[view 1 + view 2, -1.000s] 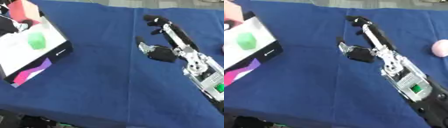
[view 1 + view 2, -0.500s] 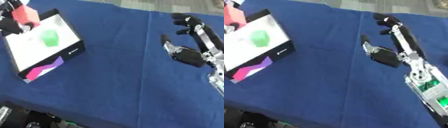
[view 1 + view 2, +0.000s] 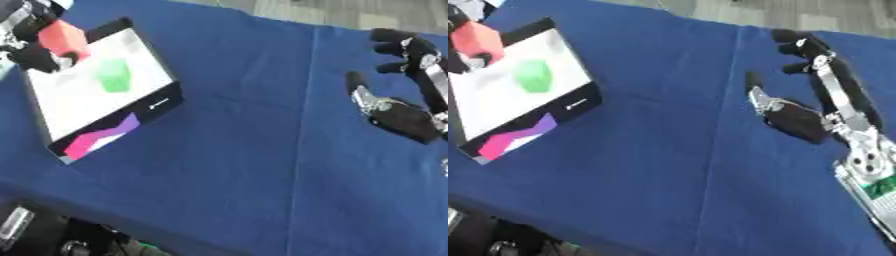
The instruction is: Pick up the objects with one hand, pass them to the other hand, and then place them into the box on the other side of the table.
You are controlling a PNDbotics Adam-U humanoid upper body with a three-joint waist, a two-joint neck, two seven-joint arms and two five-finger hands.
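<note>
At the upper left a red block (image 3: 63, 38) sits pinched in the left hand (image 3: 31, 42) over the white-floored box (image 3: 83, 102) holding a green block (image 3: 113, 76), while the right hand (image 3: 802, 117) hovers spread open above the blue tablecloth (image 3: 254, 150) at right.

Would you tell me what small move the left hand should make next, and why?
Probably open the left hand to drop the red block into the box: the block sits at the box's far corner, beside the green object already inside.
</note>
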